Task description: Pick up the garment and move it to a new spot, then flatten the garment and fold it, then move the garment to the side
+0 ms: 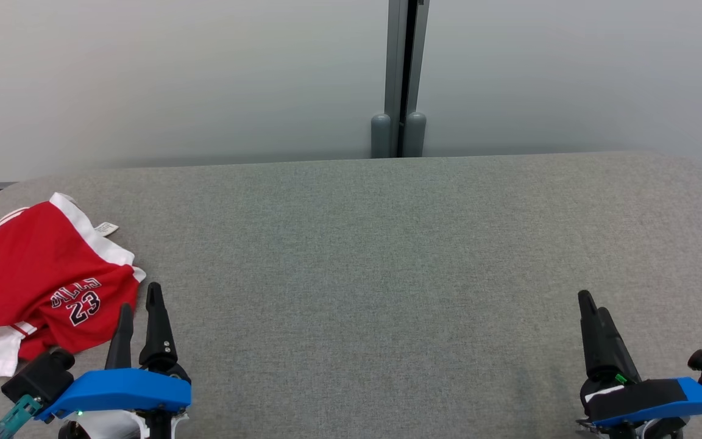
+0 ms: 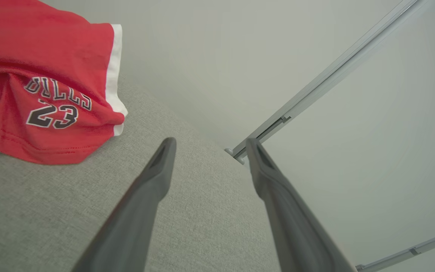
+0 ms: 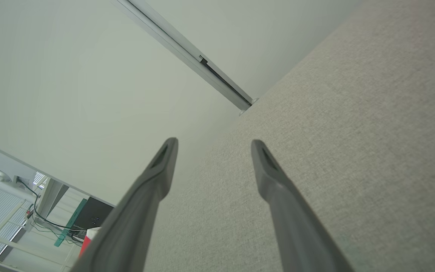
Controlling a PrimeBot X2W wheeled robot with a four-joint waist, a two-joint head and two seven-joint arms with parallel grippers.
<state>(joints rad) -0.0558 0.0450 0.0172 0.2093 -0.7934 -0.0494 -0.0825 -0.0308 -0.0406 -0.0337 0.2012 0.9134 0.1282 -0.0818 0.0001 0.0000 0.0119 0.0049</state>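
Note:
The garment (image 1: pixel 34 274) is a red jersey with white trim and "BULLS 23" in black print, lying crumpled at the left end of the grey cushioned surface (image 1: pixel 387 256). The left wrist view has the garment (image 2: pixel 47 79) at its upper left. My left gripper (image 1: pixel 139 299) stands open just to the right of the jersey's lower edge, with nothing between its fingers (image 2: pixel 157 177). Far off at the lower right, my right gripper (image 1: pixel 592 305) is open and empty above bare fabric; its fingers (image 3: pixel 270 177) stand well apart.
A pale wall with a grey vertical post (image 1: pixel 403 79) runs behind the cushioned surface. In the right wrist view, a floor area with cables and a dark box (image 3: pixel 93 217) lies past the surface's left end.

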